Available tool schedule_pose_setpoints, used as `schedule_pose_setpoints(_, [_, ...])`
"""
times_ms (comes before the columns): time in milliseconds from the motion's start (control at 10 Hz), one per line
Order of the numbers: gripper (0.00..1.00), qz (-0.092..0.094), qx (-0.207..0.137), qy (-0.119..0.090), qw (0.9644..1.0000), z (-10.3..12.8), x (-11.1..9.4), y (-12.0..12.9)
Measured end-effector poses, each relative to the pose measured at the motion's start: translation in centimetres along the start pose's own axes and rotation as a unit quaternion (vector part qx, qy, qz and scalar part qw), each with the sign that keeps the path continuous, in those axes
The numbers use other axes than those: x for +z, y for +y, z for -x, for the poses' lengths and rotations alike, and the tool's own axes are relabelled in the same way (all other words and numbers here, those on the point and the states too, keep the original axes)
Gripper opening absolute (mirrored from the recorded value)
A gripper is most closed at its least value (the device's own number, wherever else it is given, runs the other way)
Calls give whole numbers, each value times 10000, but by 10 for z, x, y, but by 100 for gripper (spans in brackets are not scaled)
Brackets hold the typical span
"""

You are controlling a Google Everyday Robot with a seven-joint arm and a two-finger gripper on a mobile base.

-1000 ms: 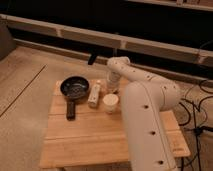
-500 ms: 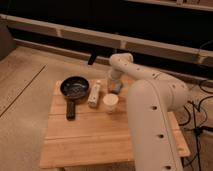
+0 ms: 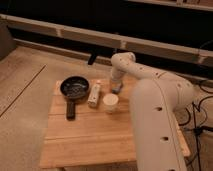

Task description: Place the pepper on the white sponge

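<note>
White robot arm (image 3: 150, 95) reached over light wooden table (image 3: 90, 140), gripper (image 3: 117, 88) pointing down at the far edge, just behind round white cup (image 3: 110, 102). Fingers pressed together; anything held couldn't be made out. White rectangular sponge with yellowish end (image 3: 94, 94) lay between black frying pan (image 3: 74, 88) and cup, just left of gripper. Small red pepper wasn't discernible; blue-grey bit showed at gripper tip.
</note>
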Motion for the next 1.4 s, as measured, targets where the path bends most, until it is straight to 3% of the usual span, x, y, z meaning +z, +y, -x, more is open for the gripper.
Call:
schedule_pose_setpoints(300, [0,-105,97,-77,9999,-1,-8,-12])
schedule_pose_setpoints(700, [0,-225,356,135,9990,-8,8,-38])
schedule_pose_setpoints(1400, [0,-213,173,90,9996,7,11,-25])
